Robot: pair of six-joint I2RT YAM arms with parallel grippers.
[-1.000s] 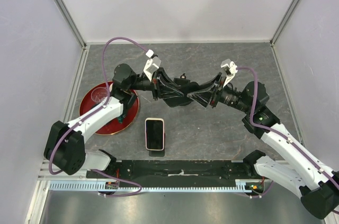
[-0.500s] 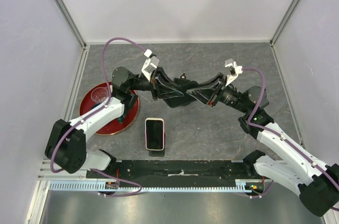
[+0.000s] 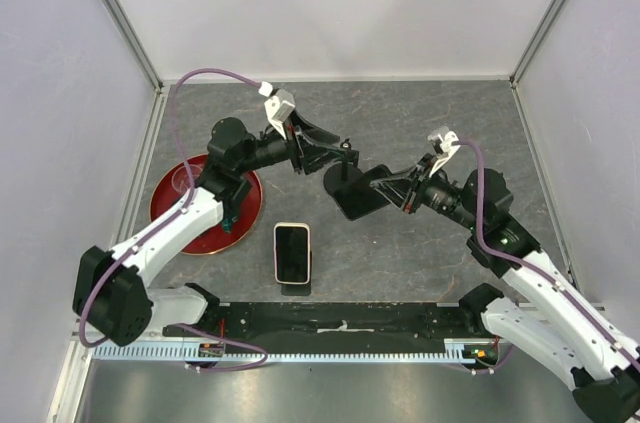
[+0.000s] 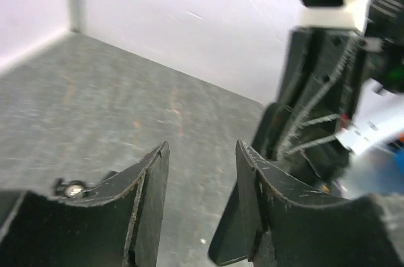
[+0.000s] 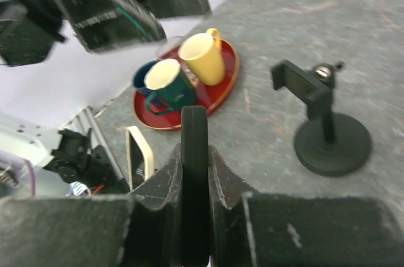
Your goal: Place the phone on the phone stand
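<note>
1. The left gripper (image 4: 202, 153) is hanging partly open above the table (image 3: 450, 123), with nothing between its fingers.
2. The right gripper (image 5: 194, 150) is pinching a thin black piece (image 5: 194, 125) edge-on; what that piece is cannot be told.
3. The phone (image 3: 292, 252) is propped up near the table's front edge, just beside the red tray (image 3: 165, 213) and untouched by either gripper.
4. The phone stand (image 5: 333, 144) is standing upright on its round base at mid-table, apart from the phone.
</note>
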